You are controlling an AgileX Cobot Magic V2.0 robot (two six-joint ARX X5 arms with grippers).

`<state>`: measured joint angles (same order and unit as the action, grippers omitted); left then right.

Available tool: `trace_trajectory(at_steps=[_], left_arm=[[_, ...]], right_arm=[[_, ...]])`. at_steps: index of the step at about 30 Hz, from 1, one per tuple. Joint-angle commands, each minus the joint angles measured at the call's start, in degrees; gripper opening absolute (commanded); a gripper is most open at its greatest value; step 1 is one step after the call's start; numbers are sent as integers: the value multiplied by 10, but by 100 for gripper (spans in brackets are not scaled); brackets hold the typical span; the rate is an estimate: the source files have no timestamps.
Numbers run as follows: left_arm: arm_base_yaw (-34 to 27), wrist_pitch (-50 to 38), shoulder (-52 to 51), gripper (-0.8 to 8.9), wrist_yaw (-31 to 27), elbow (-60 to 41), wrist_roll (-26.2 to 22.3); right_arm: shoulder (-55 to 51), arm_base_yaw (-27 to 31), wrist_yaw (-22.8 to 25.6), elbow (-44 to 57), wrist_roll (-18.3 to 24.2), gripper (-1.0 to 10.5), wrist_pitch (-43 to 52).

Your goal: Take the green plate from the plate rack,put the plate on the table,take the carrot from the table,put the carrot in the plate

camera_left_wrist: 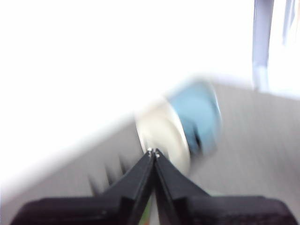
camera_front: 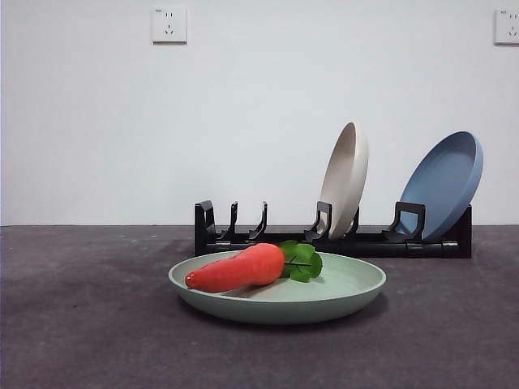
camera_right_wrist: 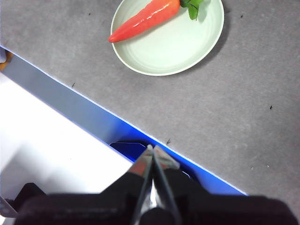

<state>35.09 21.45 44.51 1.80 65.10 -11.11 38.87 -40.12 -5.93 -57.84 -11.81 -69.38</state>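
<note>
The green plate (camera_front: pixel 340 293) lies flat on the dark grey table (camera_front: pixel 81 324), in front of the black plate rack (camera_front: pixel 243 235). The orange-red carrot (camera_front: pixel 239 270) lies inside it, leaves toward the rack. In the right wrist view the green plate (camera_right_wrist: pixel 178 47) holds the carrot (camera_right_wrist: pixel 143 19) far from my right gripper (camera_right_wrist: pixel 153 149), which is shut and empty over the table's edge. My left gripper (camera_left_wrist: pixel 153 152) is shut and empty, high up, in a blurred view of the rack's plates. Neither arm shows in the front view.
A beige plate (camera_front: pixel 345 178) and a blue plate (camera_front: pixel 444 185) stand upright in the rack's right half. The same two plates, beige (camera_left_wrist: pixel 161 136) and blue (camera_left_wrist: pixel 197 117), appear blurred in the left wrist view. A blue-edged table border (camera_right_wrist: pixel 93 117) runs under my right gripper.
</note>
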Motion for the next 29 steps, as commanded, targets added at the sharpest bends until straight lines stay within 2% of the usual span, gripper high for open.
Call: trace_trajectory(at_steps=[1, 3, 5, 12, 20, 29], left_arm=[[-80, -151, -52, -2, 45, -103, -25], [-122, -216, -92, -2, 43, -172, -25], [-153, -244, -127, -2, 42, -229, -25], [-234, -248, -239, -2, 13, -400, -21], [-273, -244, -349, -2, 12, -540, -2], [-289, -217, -412, -2, 12, -633, 23]], right_arm=[[-2, -1, 2, 2, -3, 2, 3], [-2, -1, 2, 2, -3, 2, 3], [-2, -1, 1, 2, -3, 2, 3], [-2, -1, 1, 2, -3, 2, 3], [-2, -1, 2, 2, -3, 2, 3], [-2, -1, 2, 2, -3, 2, 3]])
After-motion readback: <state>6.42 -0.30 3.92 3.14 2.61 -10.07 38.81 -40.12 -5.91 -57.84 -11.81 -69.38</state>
